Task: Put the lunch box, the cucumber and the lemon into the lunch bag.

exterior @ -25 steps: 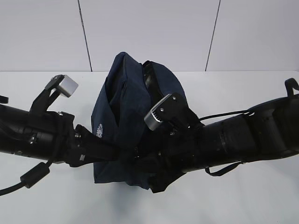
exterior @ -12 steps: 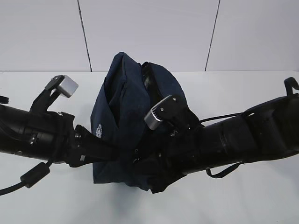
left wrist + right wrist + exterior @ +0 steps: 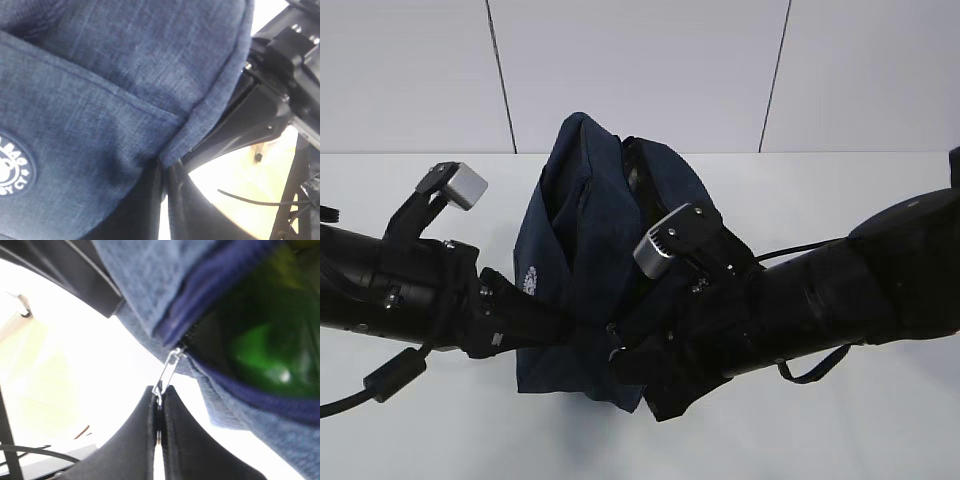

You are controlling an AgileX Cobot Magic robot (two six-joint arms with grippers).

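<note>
1. Exterior view: your lunch bag stands in the middle of the frame on the white counter, with both black arms meeting at its lower front edge. The cloth sags and folds, so judge it soft and floppy; it will follow whatever pulls it and not hold its shape. The left gripper and the right gripper are buried against the fabric here, so you cannot read their fingers from this angle. The lunch box and the lemon are not visible.

2. Left wrist view: your left fingers, at the bottom centre, are pressed together on a corner fold of the navy cloth, just below the piped seam. The round white logo sits at the lower left. That seam edge looks like the firmest place to hold; the plain panel would likely bunch and slip.

3. Right wrist view: your right fingers, at the bottom centre, are pinching the metal zipper pull, which runs up to the slider at the end of the opening. Through the gap at the upper right shows something glossy green, probably the cucumber, lying inside the bag. The pull is thin, hard and smooth, so expect it to slide out of a slack pinch; grip it well down and draw along the zipper line.
</note>
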